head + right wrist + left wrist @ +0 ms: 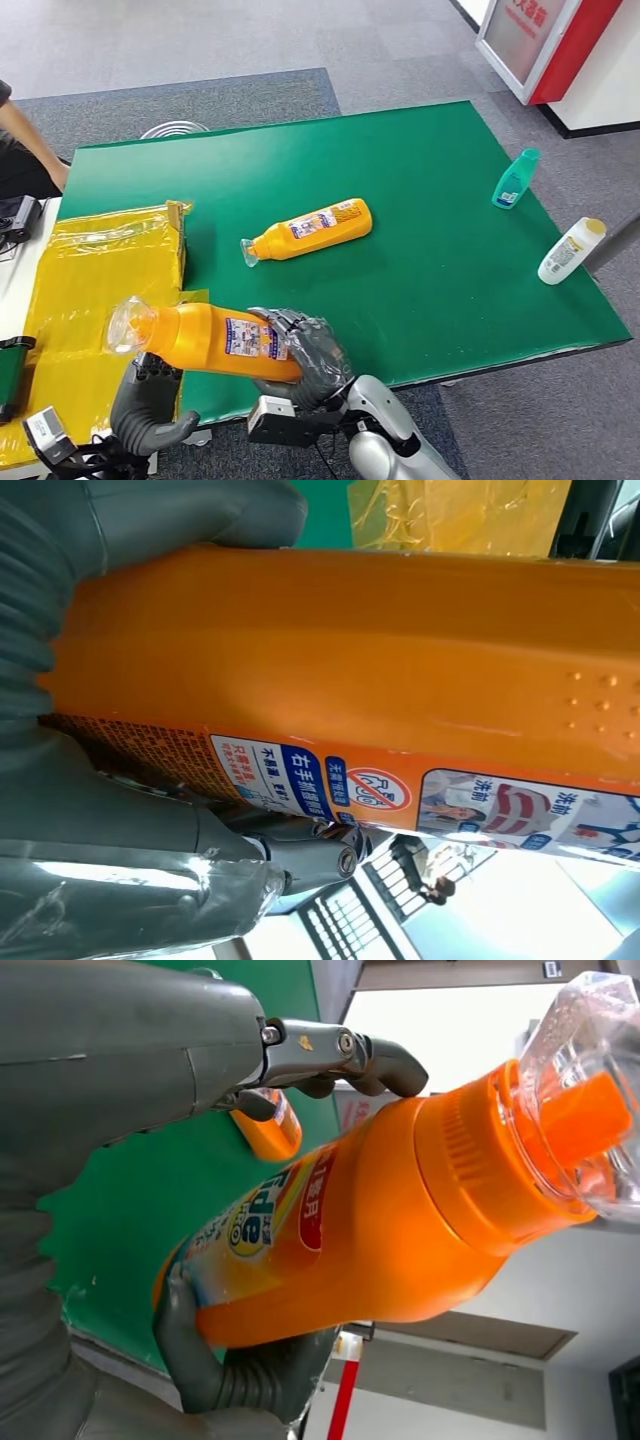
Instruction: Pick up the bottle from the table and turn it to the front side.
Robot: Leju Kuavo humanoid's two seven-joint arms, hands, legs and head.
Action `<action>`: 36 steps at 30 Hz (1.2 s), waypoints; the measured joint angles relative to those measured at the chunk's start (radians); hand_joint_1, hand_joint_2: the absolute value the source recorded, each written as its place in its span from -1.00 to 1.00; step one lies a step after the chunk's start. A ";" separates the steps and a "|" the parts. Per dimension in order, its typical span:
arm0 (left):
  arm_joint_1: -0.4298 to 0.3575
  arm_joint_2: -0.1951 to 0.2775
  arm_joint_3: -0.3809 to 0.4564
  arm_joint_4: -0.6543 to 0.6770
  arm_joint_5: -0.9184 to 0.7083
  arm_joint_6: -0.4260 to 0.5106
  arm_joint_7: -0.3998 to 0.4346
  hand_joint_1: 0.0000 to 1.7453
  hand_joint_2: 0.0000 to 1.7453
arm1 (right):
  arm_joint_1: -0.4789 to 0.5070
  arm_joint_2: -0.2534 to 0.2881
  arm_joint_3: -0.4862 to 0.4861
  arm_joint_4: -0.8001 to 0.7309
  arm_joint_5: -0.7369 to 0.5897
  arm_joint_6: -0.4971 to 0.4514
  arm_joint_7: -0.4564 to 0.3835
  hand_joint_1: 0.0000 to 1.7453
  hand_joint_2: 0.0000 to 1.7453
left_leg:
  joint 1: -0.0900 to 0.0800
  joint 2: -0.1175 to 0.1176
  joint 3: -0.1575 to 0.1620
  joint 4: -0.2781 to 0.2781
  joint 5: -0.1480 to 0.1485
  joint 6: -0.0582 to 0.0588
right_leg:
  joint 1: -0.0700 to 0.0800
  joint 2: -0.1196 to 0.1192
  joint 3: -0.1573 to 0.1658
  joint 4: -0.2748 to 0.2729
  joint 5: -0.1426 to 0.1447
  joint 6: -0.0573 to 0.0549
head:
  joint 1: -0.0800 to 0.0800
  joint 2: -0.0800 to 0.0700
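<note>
An orange bottle [207,338] with a clear cap [124,325] is held level above the front left edge of the green table [453,300], cap to the left. My right hand [306,352] grips its base end, thumb and fingers wrapped around the labelled body [340,660]. Just under the bottle's neck end my left hand [147,400] is cupped, fingers [340,1050] spread and thumb off the bottle [392,1220]. A second orange bottle [313,230] lies on its side mid-table.
A yellow plastic-lined box [98,290] stands at the table's left side. A teal bottle [515,180] and a white bottle [571,250] stand near the right edge. A person's arm [30,150] is at the far left.
</note>
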 joint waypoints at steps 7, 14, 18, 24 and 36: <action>-0.007 0.025 -0.029 0.000 0.010 0.007 0.005 -1.00 1.00 | -0.009 0.017 0.001 0.037 0.006 -0.009 -0.003 1.00 1.00 | 0.000 0.000 0.000 0.000 0.000 0.000 | 0.000 0.000 0.000 0.000 0.000 0.000 | 0.000 0.000; -0.014 0.037 -0.048 0.011 0.125 0.022 0.047 -1.00 1.00 | -0.017 0.021 0.040 0.066 0.059 -0.028 -0.017 1.00 1.00 | 0.000 0.000 0.000 0.000 0.000 0.000 | 0.000 0.000 0.000 0.000 0.000 0.000 | 0.000 0.000; -0.017 0.039 -0.048 0.037 0.185 0.017 0.069 -1.00 1.00 | -0.019 0.018 0.089 0.078 0.076 -0.021 -0.026 1.00 1.00 | 0.000 0.000 0.000 0.000 0.000 0.000 | 0.000 0.000 0.000 0.000 0.000 0.000 | 0.000 0.000; -0.018 0.039 -0.050 0.064 0.208 0.000 0.076 -1.00 1.00 | -0.033 0.005 0.135 0.082 0.074 -0.007 -0.028 1.00 1.00 | 0.000 0.000 0.000 0.000 0.000 0.000 | 0.000 0.000 0.000 0.000 0.000 0.000 | 0.000 0.000; -0.047 0.074 -0.114 0.097 0.204 -0.070 0.026 -1.00 1.00 | -0.073 -0.002 0.189 0.126 0.059 0.003 -0.015 1.00 1.00 | 0.000 0.000 0.000 0.000 0.000 0.000 | 0.000 0.000 0.000 0.000 0.000 0.000 | 0.000 0.000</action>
